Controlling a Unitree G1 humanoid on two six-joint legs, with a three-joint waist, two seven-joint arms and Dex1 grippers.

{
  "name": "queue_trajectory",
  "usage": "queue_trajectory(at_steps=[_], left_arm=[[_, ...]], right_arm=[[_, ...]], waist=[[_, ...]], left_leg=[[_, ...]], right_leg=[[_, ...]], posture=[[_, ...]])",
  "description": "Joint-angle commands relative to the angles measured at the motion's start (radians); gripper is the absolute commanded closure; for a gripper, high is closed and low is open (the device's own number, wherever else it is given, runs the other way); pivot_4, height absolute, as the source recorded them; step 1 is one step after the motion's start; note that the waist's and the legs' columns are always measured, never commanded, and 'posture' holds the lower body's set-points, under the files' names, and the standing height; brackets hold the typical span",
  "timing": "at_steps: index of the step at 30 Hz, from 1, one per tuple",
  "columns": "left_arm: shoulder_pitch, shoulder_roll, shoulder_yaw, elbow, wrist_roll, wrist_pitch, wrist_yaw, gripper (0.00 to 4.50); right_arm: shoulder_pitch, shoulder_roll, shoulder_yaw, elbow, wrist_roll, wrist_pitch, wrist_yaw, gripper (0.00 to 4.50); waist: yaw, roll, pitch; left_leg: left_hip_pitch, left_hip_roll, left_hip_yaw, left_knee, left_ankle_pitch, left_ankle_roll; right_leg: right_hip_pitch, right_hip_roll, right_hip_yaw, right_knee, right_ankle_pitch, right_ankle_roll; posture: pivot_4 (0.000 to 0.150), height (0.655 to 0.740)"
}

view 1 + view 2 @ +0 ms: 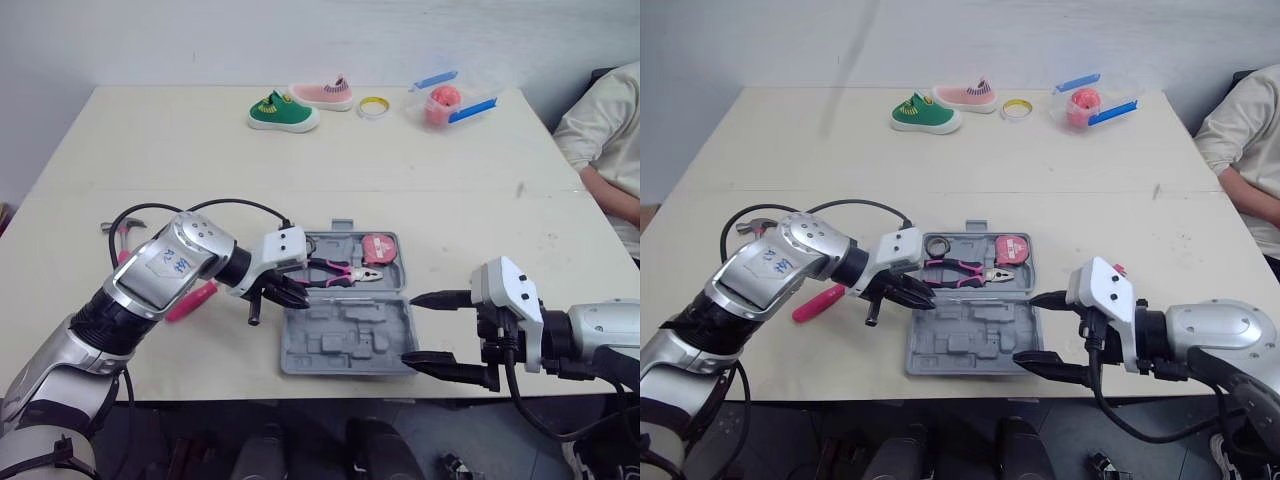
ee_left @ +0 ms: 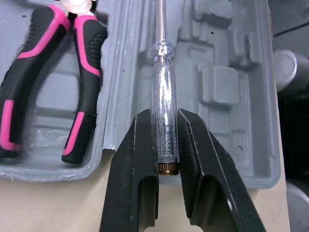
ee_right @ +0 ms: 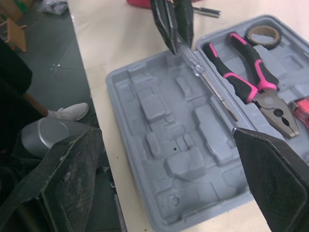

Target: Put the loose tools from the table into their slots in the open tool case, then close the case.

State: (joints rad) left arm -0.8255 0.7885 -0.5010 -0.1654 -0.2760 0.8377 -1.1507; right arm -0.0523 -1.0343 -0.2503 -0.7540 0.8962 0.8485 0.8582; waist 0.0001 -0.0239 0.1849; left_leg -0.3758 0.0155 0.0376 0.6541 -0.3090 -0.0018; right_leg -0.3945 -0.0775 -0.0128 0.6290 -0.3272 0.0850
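Can make out only the head of the hammer [image 1: 113,228]; lose its shaft behind the left arm, and cannot tie the pink handle [image 1: 193,300] beside that arm to it. Lose the screwdriver's [image 2: 163,92] tip and the pliers' [image 2: 48,72] nose past the edge of the left wrist view. Cannot see the case's [image 1: 345,352] near right corner under the right gripper's [image 1: 408,328] lower finger. Cannot read the tape measure's [image 1: 378,248] label, nor name the pink contents of the far tub [image 1: 443,102]. See only a shoulder and forearm of the person [image 1: 608,125], cut by the right edge.
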Motion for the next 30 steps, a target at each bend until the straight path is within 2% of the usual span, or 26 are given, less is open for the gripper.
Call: queue_trajectory(at_steps=[1, 15, 28, 30], left_arm=[[-0.019, -0.003, -0.01, 0.01, 0.037, -0.048, -0.033, 4.46], [-0.04, -0.092, -0.062, 0.046, 0.173, -0.068, 0.004, 4.46], [-0.042, -0.121, -0.071, 0.046, 0.23, -0.093, -0.017, 4.46], [-0.049, -0.119, -0.069, 0.045, 0.238, -0.103, -0.022, 3.47]], right_arm=[[0.019, 0.01, -0.03, -0.027, -0.015, -0.031, -0.014, 0.0], [0.07, 0.028, 0.018, 0.028, -0.124, -0.1, -0.004, 0.0], [0.079, 0.055, -0.004, 0.004, -0.094, -0.082, -0.038, 0.0], [0.076, 0.055, -0.007, 0.002, -0.091, -0.079, -0.041, 0.0]], waist=[[0.001, 0.0, 0.0], [0.001, 0.0, 0.0], [0.003, 0.0, 0.0], [0.003, 0.0, 0.0]], left_leg=[[0.0, 0.0, 0.0, 0.001, 0.0, 0.0], [-0.001, 0.0, 0.0, 0.003, -0.001, 0.001], [-0.001, 0.0, 0.0, 0.005, 0.0, 0.001], [-0.001, 0.0, 0.0, 0.006, -0.001, 0.001]], right_leg=[[0.0, 0.0, 0.0, 0.0, 0.0, 0.0], [0.0, 0.0, 0.0, 0.001, 0.0, 0.0], [0.001, 0.0, 0.0, 0.003, 0.0, 0.0], [0.001, 0.0, 0.0, 0.005, 0.0, 0.0]], posture=[[0.15, 0.74], [0.15, 0.74], [0.15, 0.74], [0.15, 0.74]])
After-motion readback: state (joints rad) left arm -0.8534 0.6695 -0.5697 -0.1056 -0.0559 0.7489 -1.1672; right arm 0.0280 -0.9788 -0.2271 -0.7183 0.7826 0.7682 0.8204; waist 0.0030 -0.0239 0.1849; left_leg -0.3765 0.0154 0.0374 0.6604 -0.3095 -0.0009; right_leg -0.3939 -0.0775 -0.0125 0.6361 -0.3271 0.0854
